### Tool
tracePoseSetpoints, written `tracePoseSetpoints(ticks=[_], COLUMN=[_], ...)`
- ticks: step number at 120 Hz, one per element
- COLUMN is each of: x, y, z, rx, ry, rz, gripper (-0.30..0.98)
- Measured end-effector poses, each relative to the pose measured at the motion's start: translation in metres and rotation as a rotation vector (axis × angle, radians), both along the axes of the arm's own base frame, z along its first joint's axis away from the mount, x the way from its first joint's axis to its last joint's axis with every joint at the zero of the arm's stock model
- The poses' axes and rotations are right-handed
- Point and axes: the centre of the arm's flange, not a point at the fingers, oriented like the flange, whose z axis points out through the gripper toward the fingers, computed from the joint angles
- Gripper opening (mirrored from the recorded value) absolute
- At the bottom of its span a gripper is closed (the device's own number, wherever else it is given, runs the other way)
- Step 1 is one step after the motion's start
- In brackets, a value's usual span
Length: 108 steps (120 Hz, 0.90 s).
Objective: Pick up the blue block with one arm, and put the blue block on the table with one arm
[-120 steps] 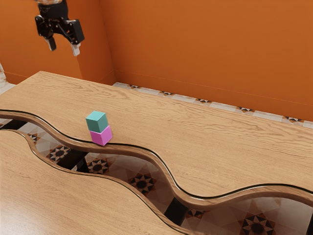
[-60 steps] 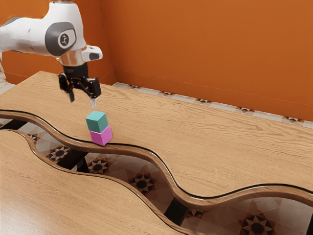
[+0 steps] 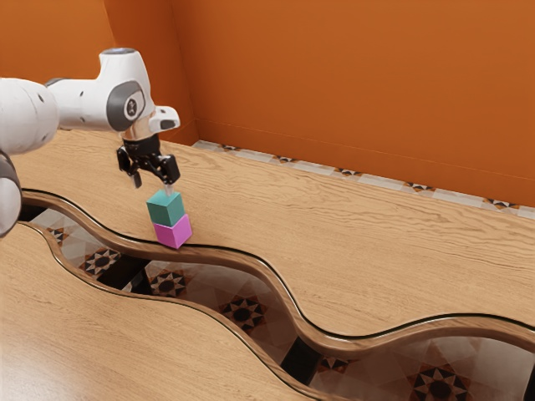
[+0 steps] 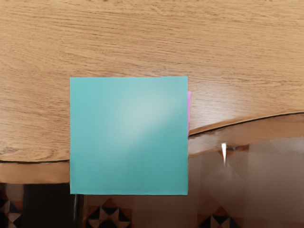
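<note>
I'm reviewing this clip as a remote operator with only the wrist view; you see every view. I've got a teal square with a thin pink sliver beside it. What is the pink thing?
Observer: A pink block, with the teal block stacked on top of it.
Operator: And the gripper, is it shut on the teal block?
Observer: No, the gripper is open, its two fingers apart with nothing between them.
</note>
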Motion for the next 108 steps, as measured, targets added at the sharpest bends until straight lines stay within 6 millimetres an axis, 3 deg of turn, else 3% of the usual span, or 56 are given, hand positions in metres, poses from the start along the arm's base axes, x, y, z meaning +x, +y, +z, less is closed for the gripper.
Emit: tracePoseSetpoints(ticks=[19,70,93,108], x=[0.013,0.018,0.029,0.029], y=[0.006,0.008,0.013,0.019], z=[-0.020,-0.067,-0.085,-0.087], rx=[-0.012,-0.059,-0.062,-0.061], ry=[-0.001,0.031,0.023,0.019], rz=[-0.053,-0.134,-0.154,-0.157], gripper=[0.69,0.69,0.69,0.49])
